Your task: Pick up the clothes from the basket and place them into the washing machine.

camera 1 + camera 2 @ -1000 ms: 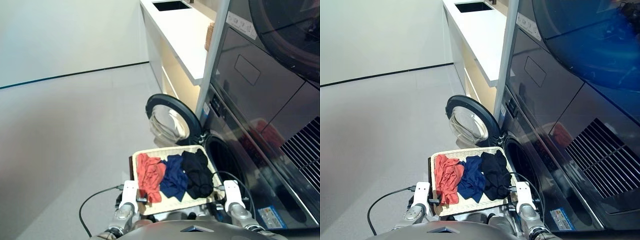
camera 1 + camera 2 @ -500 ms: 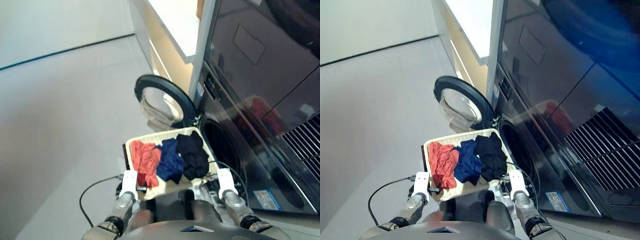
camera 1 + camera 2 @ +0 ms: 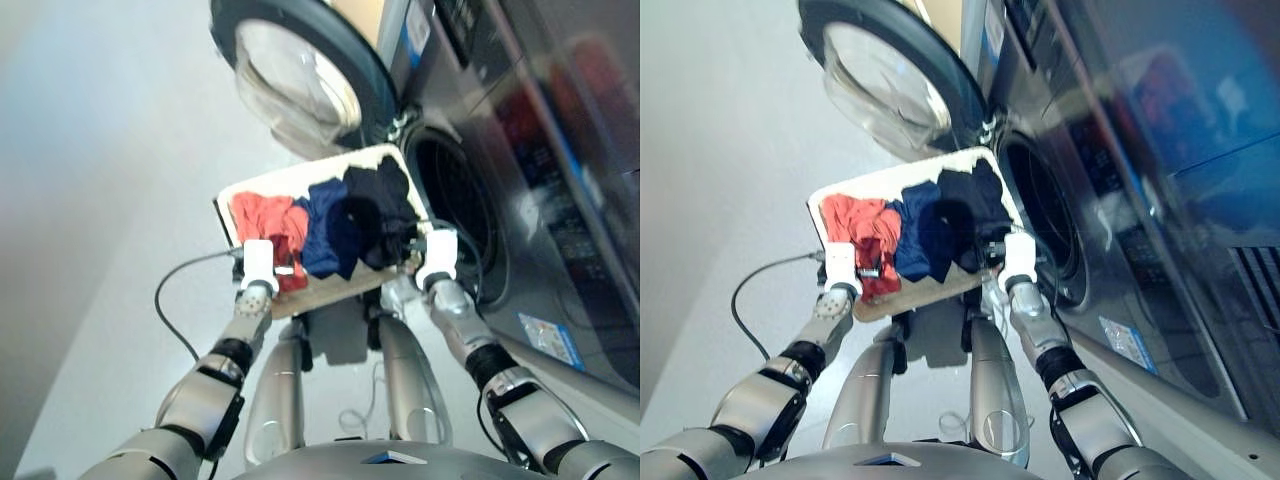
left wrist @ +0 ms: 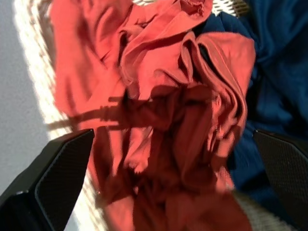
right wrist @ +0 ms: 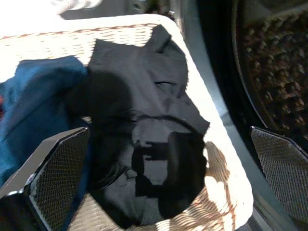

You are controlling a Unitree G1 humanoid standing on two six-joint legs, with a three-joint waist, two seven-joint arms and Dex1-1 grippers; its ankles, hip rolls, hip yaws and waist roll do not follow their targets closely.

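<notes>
Hovering left gripper (image 4: 159, 192): fingers spread wide over orange-red garment (image 3: 268, 215), nothing grasped.
Right gripper (image 5: 163, 183): fingers apart above black garment (image 3: 378, 205), empty.
Cream woven wicker basket (image 3: 290, 178): holds orange-red, navy blue garment (image 3: 326, 232), black side by side.
Dark grey glossy washing machine (image 3: 500, 200): just beyond basket, round drum hole (image 3: 455, 215) open, black-rimmed glass porthole door (image 3: 295, 75) swung wide.

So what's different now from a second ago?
Mostly the camera tilted down. Both tools, left tool and right tool, now hang open over the basket. The orange-red, navy and black clothes lie as before, and the washing machine door stays open.
</notes>
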